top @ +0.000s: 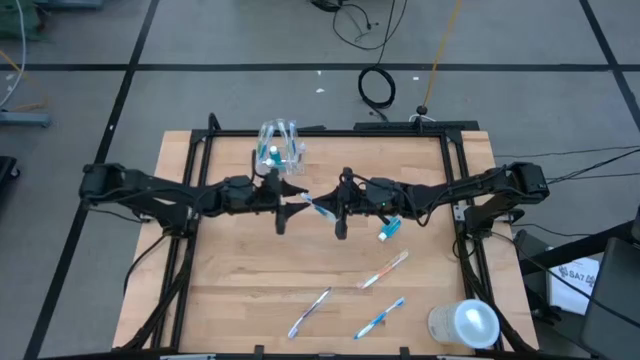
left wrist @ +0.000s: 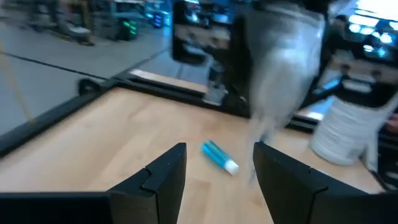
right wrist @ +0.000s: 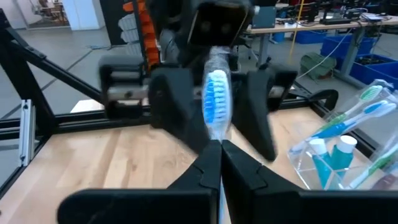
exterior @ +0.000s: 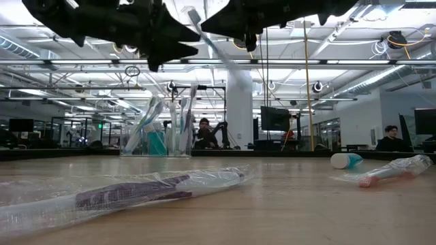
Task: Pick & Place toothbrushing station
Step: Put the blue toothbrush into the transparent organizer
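Two pincers meet just in front of the cup (top: 279, 145): the right pincer (right wrist: 217, 149) clamps a wrapped toothbrush (right wrist: 217, 99) by its handle; the left pincer (left wrist: 217, 168) gapes empty. Light, stiff, slippery in film; best gripped mid-handle.

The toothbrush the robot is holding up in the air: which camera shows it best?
The right wrist view: the wrapped toothbrush stands close up, pinched by the right gripper, blue bristles clear. The high view shows it small between both grippers; the low view only a sliver; the left wrist view a blur.
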Robot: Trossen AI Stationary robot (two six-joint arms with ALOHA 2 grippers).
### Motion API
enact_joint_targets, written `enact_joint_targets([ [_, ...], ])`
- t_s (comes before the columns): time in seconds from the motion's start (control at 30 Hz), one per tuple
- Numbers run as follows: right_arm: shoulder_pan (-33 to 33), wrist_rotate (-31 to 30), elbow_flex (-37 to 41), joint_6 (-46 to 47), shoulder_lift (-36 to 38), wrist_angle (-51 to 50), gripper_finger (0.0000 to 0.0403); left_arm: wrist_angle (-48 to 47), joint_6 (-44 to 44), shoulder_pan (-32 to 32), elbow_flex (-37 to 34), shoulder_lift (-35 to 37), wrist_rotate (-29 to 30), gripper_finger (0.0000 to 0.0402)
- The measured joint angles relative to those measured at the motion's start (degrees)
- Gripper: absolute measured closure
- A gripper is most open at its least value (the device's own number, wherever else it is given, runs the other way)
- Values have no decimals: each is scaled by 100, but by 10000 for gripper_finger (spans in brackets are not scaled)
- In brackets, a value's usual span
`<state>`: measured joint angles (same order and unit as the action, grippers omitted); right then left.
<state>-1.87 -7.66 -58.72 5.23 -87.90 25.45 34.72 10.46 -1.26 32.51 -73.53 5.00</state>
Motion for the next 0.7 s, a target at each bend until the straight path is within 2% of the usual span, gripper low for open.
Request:
enact_joint_targets([
  [0.17, 35, -6, 0, 2, 0, 1, 403, 607, 19, 4, 0, -366, -375, 211],
  [0.7, 37, -2, 0, 2, 0, 2, 403, 911, -28, -61, 0, -405, -348, 211],
])
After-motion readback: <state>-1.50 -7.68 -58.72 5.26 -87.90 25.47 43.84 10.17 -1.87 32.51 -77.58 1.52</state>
